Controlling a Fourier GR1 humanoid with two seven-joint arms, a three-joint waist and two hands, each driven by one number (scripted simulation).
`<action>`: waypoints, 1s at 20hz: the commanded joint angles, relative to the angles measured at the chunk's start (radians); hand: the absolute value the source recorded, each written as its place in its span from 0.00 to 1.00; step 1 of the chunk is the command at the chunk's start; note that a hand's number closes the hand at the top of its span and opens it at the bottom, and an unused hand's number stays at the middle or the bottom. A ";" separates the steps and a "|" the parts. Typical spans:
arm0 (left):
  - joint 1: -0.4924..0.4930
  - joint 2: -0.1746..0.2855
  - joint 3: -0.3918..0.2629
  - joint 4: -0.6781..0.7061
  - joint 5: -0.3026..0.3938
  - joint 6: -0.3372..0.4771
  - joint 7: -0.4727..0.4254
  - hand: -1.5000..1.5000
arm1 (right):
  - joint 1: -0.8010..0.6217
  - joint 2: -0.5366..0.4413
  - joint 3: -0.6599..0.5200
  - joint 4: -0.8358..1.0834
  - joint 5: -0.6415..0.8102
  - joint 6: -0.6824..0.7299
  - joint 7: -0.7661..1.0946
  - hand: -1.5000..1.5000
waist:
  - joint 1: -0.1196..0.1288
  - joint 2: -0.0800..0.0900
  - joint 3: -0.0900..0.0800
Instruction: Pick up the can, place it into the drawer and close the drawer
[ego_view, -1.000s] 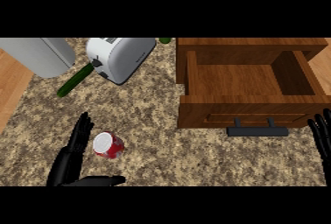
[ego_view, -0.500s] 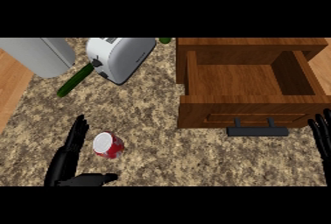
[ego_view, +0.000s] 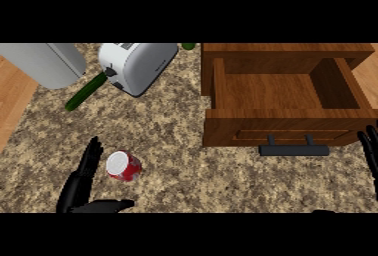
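Two hands showing: left hand (ego_view: 77, 186) lying low at view's left, fingers straight, thumb spread, holding nothing, just beside can (ego_view: 123, 166). Right hand (ego_view: 368, 147) resting open at right edge, fingers up. Drawer (ego_view: 284, 127) standing pulled out, wood floor showing. Can sitting on counter (ego_view: 192, 172), red body, white end.

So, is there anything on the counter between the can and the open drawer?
No. In the head view, only bare counter lies between the can and the drawer.
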 joint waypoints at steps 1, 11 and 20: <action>-0.048 -0.011 0.028 0.134 0.008 0.000 -0.055 0.00 | 0.008 0.038 0.058 -0.065 0.048 -0.024 0.049 0.00 | -0.001 0.000 0.000; -0.158 0.037 0.108 0.301 0.038 -0.033 -0.135 0.00 | 0.070 0.026 -0.004 -0.067 -0.032 0.037 0.003 0.00 | -0.005 0.000 0.000; -0.199 0.002 0.075 0.335 0.018 -0.003 -0.107 0.00 | 0.002 0.033 0.003 -0.037 0.011 -0.001 0.030 0.00 | -0.001 0.000 0.000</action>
